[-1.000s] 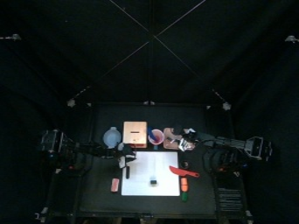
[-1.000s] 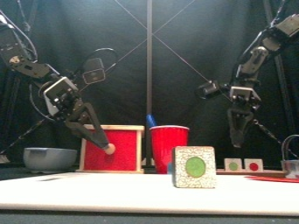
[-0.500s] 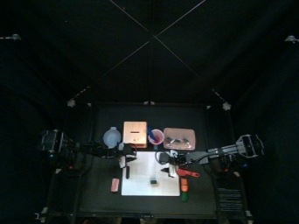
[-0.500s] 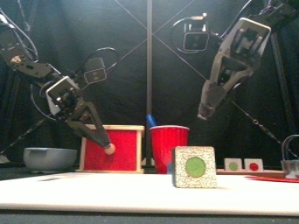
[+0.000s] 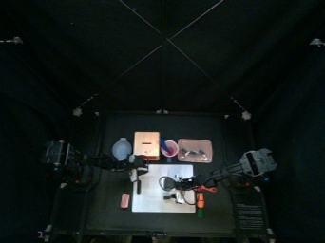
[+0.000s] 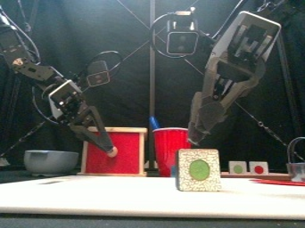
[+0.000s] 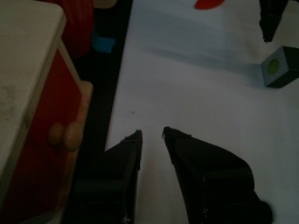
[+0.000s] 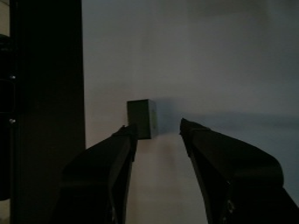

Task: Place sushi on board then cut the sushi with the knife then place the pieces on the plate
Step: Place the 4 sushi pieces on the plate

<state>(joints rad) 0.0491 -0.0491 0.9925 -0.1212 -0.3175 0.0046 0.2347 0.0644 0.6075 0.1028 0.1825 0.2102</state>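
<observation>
One dark green sushi block [image 6: 198,170] with a green centre stands upright on the white cutting board [image 6: 107,191] near its front. My right gripper [image 6: 194,136] hangs just above and behind it, open, with nothing held. In the right wrist view the block [image 8: 142,118] sits just past the jaw tips of that gripper [image 8: 158,129], nearer one jaw. From above, the right gripper [image 5: 180,196] is beside the block [image 5: 166,197]. My left gripper [image 6: 107,147] rests before the wooden box [image 6: 116,151], jaws close together and empty [image 7: 152,133]. A blue knife handle [image 6: 152,122] sticks out of the red cup [image 6: 172,151].
At the back stand the blue-grey bowl [image 5: 122,149], the wooden box [image 5: 146,144], the red cup [image 5: 169,147] and the pink tray [image 5: 195,149]. A red thing [image 5: 206,188] lies at the board's right edge. A small reddish thing [image 5: 124,199] lies left of the board.
My right arm has swung in from the back right to the middle and come over the sushi block. The left arm has stayed where it was.
</observation>
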